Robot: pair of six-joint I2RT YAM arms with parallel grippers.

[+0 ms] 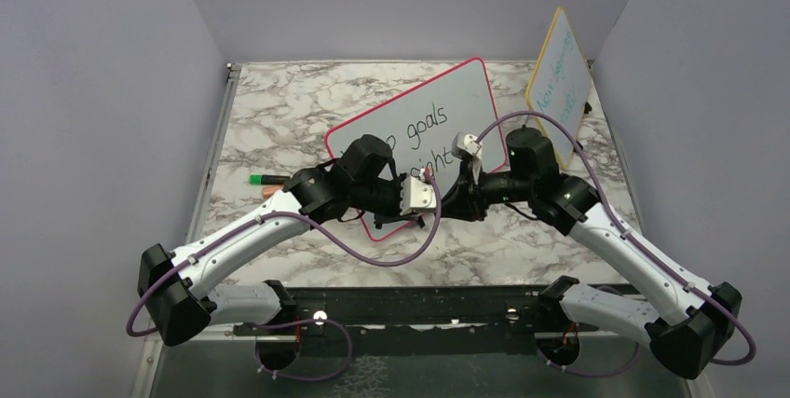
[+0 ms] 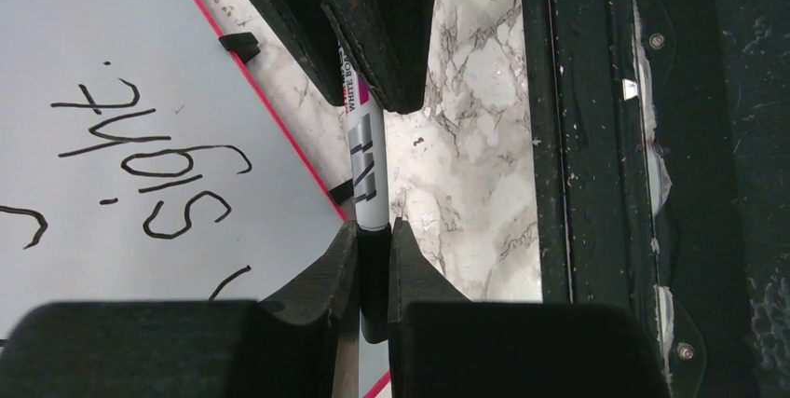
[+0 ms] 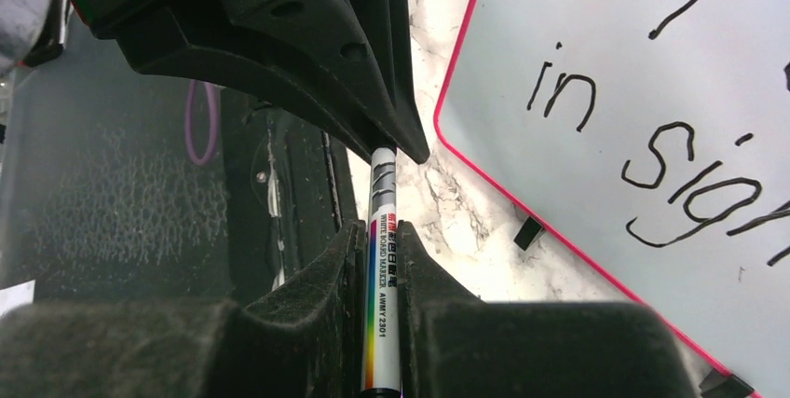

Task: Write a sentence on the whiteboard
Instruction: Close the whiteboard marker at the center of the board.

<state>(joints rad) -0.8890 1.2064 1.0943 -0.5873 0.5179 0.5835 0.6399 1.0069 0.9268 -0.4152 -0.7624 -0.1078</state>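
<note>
The whiteboard (image 1: 470, 90) is a large white rectangle with rounded corners and a thin pink-red frame. Small black feet show at its near edge. It lies on the marbled table (image 1: 279, 109), near the middle, turned so that one corner points to the back. The sentence (image 1: 429, 126) is written by hand in black, in two lines. In the upper line the first word is partly hidden and ends in "ep", then comes "goals". The lower line reads "in sight" and closes with a dot.
</note>
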